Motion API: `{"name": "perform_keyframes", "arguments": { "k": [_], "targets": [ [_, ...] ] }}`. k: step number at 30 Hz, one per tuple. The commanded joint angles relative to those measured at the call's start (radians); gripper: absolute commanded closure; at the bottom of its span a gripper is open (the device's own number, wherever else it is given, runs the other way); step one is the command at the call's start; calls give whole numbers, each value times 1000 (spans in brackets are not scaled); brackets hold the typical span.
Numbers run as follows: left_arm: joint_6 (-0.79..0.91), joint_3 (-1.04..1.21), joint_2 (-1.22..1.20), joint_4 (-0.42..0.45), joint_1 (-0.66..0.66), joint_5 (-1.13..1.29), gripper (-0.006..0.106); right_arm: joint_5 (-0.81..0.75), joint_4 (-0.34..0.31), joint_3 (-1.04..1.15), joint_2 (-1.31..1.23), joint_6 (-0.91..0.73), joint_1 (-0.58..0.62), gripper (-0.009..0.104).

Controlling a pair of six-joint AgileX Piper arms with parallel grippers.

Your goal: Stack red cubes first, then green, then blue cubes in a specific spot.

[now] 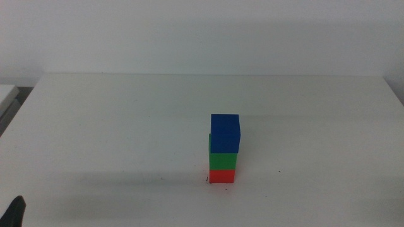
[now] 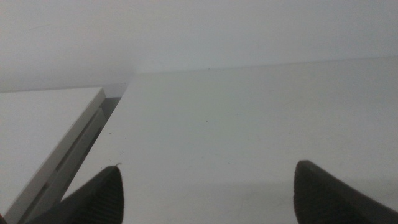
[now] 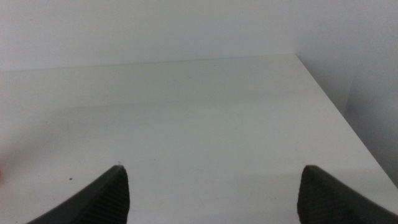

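On the white table, the red cube stands at the bottom, the green cube on it, the blue cube on top. Both the left gripper and the right gripper wait well apart from the stack, jaws spread wide and holding nothing.

3 cubes stacked — mid-table

Plain white table filling most of the middle view, matte and evenly lit, with a soft shadow band across the lower part of the frame. Bare white wall behind it along the top. A second white surface at the left edge, separated by a dark gap.
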Motion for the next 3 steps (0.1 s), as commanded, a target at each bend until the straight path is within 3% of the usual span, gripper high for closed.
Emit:
{"name": "perform_keyframes", "arguments": {
  "k": [1,3],
  "targets": [
    [0,0,-3,-1,0,-17,7,-16,-3,4,-5,-4,-6,7],
    [0,0,-3,-1,0,-17,7,-16,-3,4,-5,-4,-6,7]
  ]
}}
